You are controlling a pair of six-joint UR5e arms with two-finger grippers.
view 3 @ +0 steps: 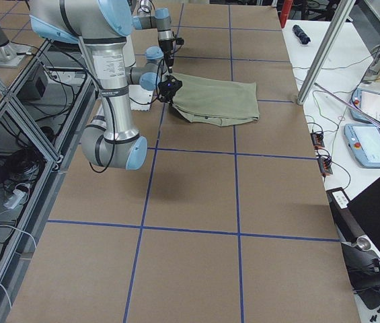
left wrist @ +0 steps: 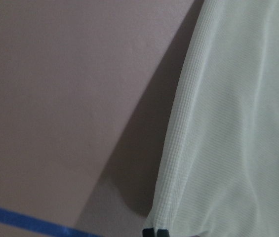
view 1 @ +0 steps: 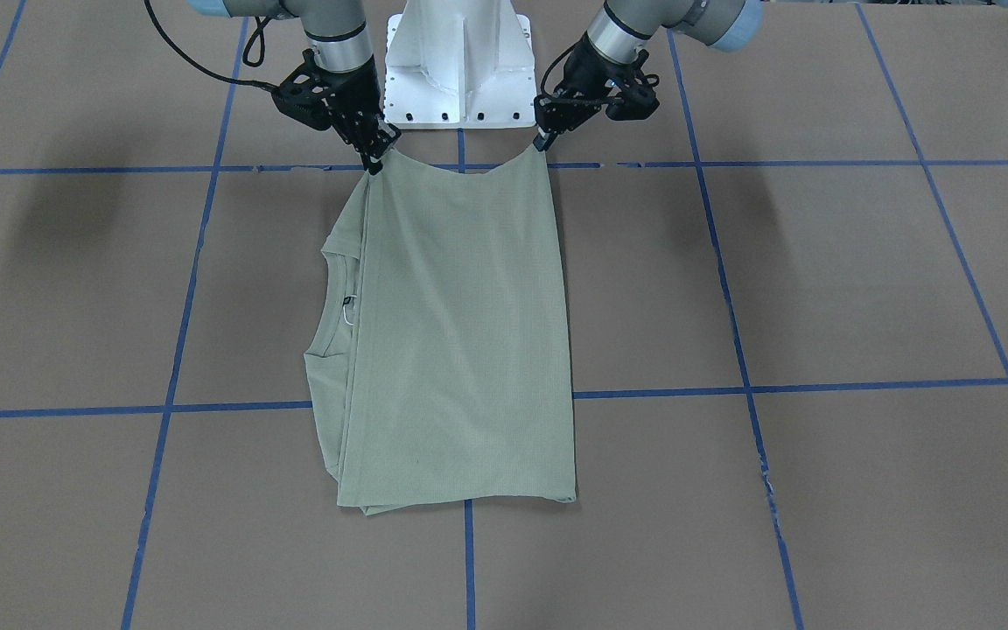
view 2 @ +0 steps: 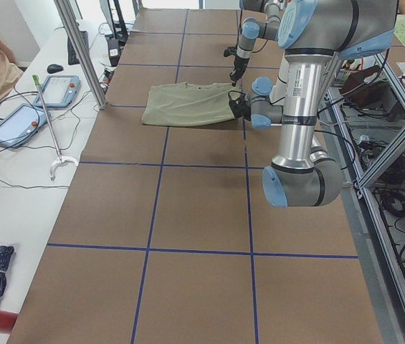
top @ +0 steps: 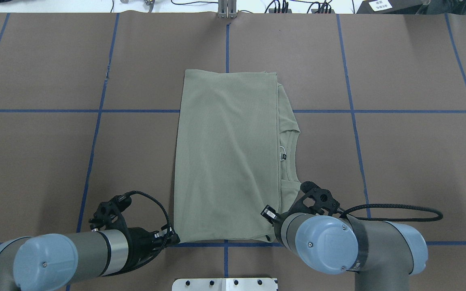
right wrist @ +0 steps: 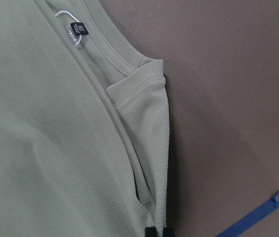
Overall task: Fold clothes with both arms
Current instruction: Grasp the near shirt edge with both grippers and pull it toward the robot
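Left pincer [view 1: 544,140] and right pincer [view 1: 374,163] each clench an adjacent corner of the shirt [view 1: 460,332] by thin edges, so uneven lifting could slip one and skew the fold.

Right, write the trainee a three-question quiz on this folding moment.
1. Choose one: what do the left fingers and right fingers hold?
A. The two corners of the shirt nearest the robot
B. The two sleeve cuffs
C. Nothing
2. True or false: the ribbed neck lies on the side of the left fingers.
3. Short answer: what colour are the grid lines on the table?

Key: 1 A. 2 False, it is on the side of the right fingers. 3 Blue.
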